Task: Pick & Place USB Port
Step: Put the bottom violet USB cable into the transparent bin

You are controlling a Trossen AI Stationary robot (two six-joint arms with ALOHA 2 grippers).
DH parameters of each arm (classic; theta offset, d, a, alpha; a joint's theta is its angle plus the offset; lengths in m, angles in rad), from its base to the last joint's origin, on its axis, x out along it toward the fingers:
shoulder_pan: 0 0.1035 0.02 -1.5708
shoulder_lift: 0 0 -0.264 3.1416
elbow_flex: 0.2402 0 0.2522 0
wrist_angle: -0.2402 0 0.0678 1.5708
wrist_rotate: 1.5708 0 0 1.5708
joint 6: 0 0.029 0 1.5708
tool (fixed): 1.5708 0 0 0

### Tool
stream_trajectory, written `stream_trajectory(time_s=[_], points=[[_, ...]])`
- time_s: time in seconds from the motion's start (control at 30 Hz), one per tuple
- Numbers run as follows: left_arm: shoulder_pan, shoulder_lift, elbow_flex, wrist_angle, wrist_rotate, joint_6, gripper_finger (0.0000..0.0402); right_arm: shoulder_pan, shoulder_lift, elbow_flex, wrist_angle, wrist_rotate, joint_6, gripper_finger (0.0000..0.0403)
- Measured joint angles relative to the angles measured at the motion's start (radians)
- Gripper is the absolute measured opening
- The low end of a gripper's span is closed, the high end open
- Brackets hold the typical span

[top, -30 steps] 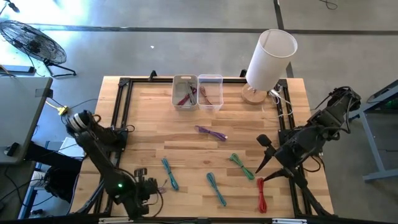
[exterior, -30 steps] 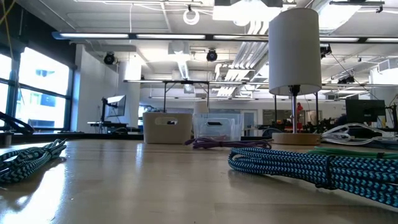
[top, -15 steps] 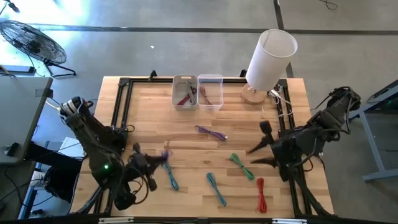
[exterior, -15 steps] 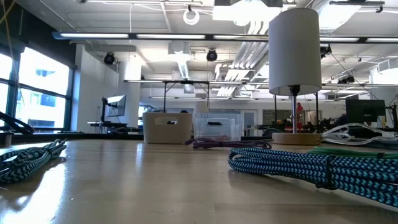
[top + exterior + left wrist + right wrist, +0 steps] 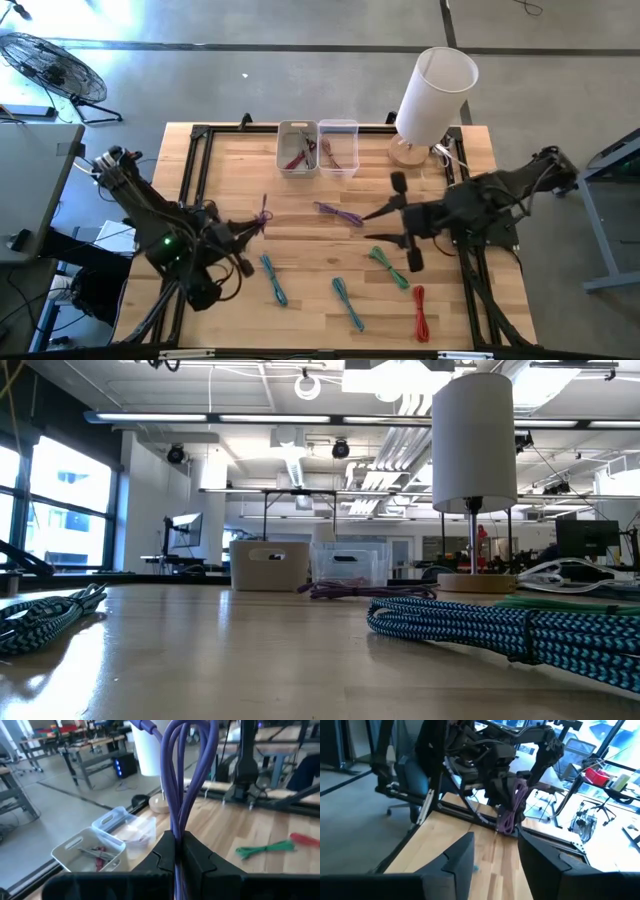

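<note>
My left gripper (image 5: 255,222) is over the table's left half, shut on a purple cable bundle (image 5: 263,210); the right wrist view shows that bundle (image 5: 512,810) from across the table. My right gripper (image 5: 405,220) hovers open over the right-middle, its fingers wide apart (image 5: 495,852). A second purple cable (image 5: 340,213) lies flat on the wood between the two grippers. The white bin (image 5: 297,148) and the clear bin (image 5: 338,146) stand at the far edge, also in the left wrist view (image 5: 90,851). My left gripper (image 5: 176,845) pinches the purple bundle between its two fingers, several strands together near the middle of the bundle (image 5: 176,827). The rest of the bundle (image 5: 180,765) sticks out on both sides of the fingers. The bundle is lifted clear of the table.
Blue cables (image 5: 273,278) (image 5: 348,303), a green cable (image 5: 388,265) and a red cable (image 5: 421,310) lie on the near half. A white lamp (image 5: 435,95) stands at the far right corner. Black frame rails (image 5: 195,160) edge the table.
My left gripper has swung from the near-left corner up and toward the far edge and the table's middle, carrying the purple bundle. My right gripper has moved from the right edge toward the table's left and far side and has turned, staying open.
</note>
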Motion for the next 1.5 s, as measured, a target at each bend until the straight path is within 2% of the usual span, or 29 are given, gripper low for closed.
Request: stream_trajectory(time_s=[0.17,0.37,0.47,0.6,0.7,0.83,0.97,1.07,1.27,1.5], points=[[0.022,-0.027,0.0,0.115,0.048,0.171,0.0005,-0.051,0.025,0.0,0.059,-0.052,0.0,0.0189],[0.029,-0.074,0.0,0.364,0.131,0.576,0.0005,-0.081,0.025,0.0,0.127,-0.071,0.0,0.0233],[0.075,-0.086,0.0,0.509,0.235,0.81,0.0005,-0.082,0.025,0.0,0.146,-0.071,-0.009,0.0238],[0.163,-0.087,0.0,0.739,0.432,1.117,0.0005,-0.082,0.025,0.0,0.146,-0.073,-0.033,0.0235],[0.243,-0.088,0.0,0.865,0.578,1.243,0.0005,-0.08,0.025,0.0,0.165,-0.078,-0.034,0.0231],[0.349,-0.088,0.0,0.991,0.763,1.327,0.0005,-0.068,0.025,0.0,0.197,-0.078,-0.067,0.0227],[0.456,-0.085,0.0,1.086,0.97,1.338,0.0005,-0.063,0.025,0.0,0.214,-0.08,-0.083,0.0227],[0.523,-0.071,0.001,1.119,1.085,1.337,0.0005,-0.064,0.025,0.0,0.214,-0.079,-0.074,0.0228],[0.607,-0.035,-0.002,1.129,1.245,1.309,0.0005,-0.071,0.025,0.0,0.229,-0.079,-0.084,0.0222],[0.678,0.019,0.001,1.244,1.39,1.303,0.0005,-0.112,0.024,0.0,0.235,-0.085,-0.086,0.0218]])
